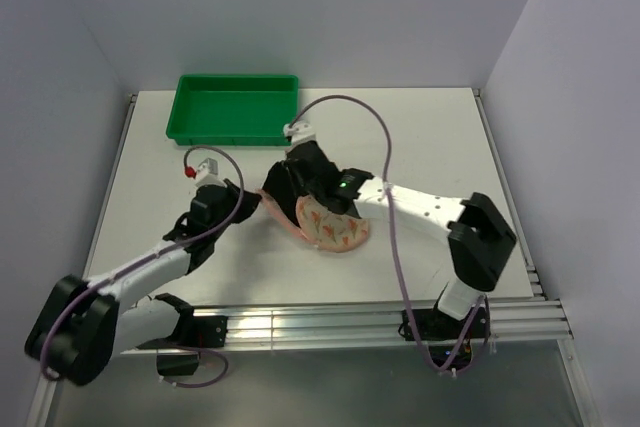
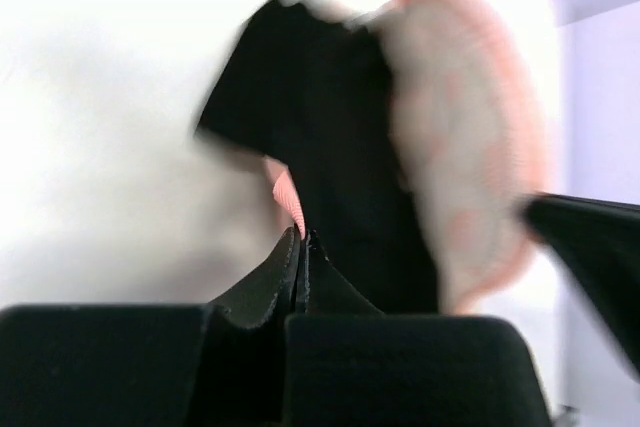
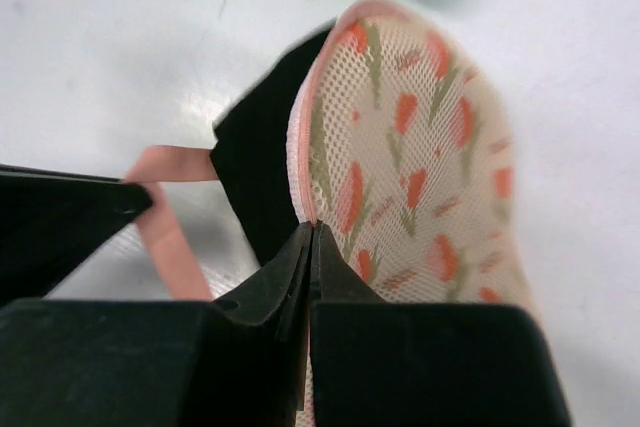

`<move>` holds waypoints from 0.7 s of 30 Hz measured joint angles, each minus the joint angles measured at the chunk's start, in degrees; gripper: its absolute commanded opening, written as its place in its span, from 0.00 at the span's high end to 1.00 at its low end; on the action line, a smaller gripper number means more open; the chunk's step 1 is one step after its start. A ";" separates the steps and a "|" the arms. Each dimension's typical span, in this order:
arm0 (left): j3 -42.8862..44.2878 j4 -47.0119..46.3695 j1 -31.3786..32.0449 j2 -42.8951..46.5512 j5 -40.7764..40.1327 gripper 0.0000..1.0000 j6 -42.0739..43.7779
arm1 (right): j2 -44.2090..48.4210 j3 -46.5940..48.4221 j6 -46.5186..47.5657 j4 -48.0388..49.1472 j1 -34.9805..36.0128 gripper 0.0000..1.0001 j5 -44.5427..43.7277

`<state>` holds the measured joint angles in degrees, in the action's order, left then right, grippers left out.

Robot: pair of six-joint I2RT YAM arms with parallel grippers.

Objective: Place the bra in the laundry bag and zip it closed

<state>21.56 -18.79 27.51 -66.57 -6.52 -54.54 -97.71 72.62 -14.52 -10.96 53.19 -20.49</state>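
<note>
White table (image 1: 440,147) lies bare on the near side of both arms, so either wrist has room to draw back. Nearest, the left gripper (image 2: 303,245) has its jaws closed, tips meeting right at a pink strip of the bag (image 2: 470,167) rim; blur hides whether they truly pinch it. The right gripper (image 3: 312,237) has its jaws clamped on the bag's edge where the printed mesh meets the zip edging, probably to hold the mouth up and taut. Just ahead and left of those jaws the bra (image 3: 260,147) lies dark against the opening, seemingly partly inside, with a corner past the rim, so the zip looks blocked. The loop (image 3: 165,217) trails left of the right jaws, beside the other gripper's finger; this spot is crowded. Farther ahead the tray (image 1: 235,105) sits close by, just beyond the bag.
</note>
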 measured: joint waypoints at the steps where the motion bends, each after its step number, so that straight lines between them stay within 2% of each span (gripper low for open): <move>1: 0.94 1.09 0.02 3.19 -0.02 1.00 0.31 | 2.54 -1.66 -0.24 1.27 -0.92 1.00 0.52; 6: 8.55 6.51 0.37 14.99 -0.22 1.00 1.68 | 14.16 -9.90 -2.23 7.89 -5.68 1.00 2.82; 9: 13.20 8.28 2.25 17.29 -0.61 1.00 2.86 | 20.00 -17.68 -4.92 14.53 -9.01 1.00 5.68; 12: 20.52 10.64 8.46 14.16 -1.97 1.00 4.94 | 23.23 -24.20 -8.20 18.32 -11.98 1.00 8.41; 16: 28.74 11.45 19.50 6.21 -6.34 1.00 9.57 | 23.17 -26.64 -11.17 21.20 -13.79 1.00 12.02; 21: 32.00 16.33 23.41 1.66 -9.77 1.00 13.60 | 23.26 -26.67 -13.11 22.75 -14.95 1.00 15.74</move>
<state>53.56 -2.46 50.92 -64.90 -16.29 -40.95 -74.46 45.95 -27.64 11.79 38.24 -4.75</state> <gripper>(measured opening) 0.012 0.009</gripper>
